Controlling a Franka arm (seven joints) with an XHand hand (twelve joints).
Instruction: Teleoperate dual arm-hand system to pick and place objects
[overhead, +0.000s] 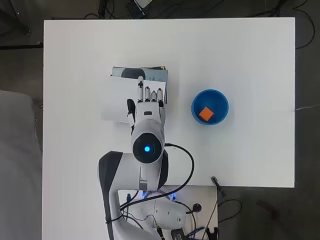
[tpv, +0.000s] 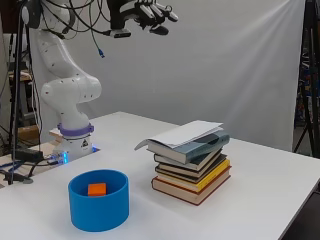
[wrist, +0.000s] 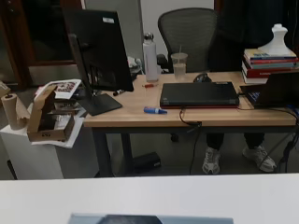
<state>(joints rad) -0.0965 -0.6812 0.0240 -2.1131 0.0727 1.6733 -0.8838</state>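
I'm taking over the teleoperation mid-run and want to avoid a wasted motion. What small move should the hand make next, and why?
Probably lower the hand straight down toward the stack of books. The side view shows it high above the table, fingers relaxed and holding nothing, while the overhead view places it already over the stack. The orange block already sits in the blue bowl, so the books look like the remaining target.

Blue bowl (overhead: 210, 107); orange cube (overhead: 205, 114); white table (overhead: 250, 60); black-white hand (overhead: 148, 102); yellow-edged book (tpv: 212, 175).
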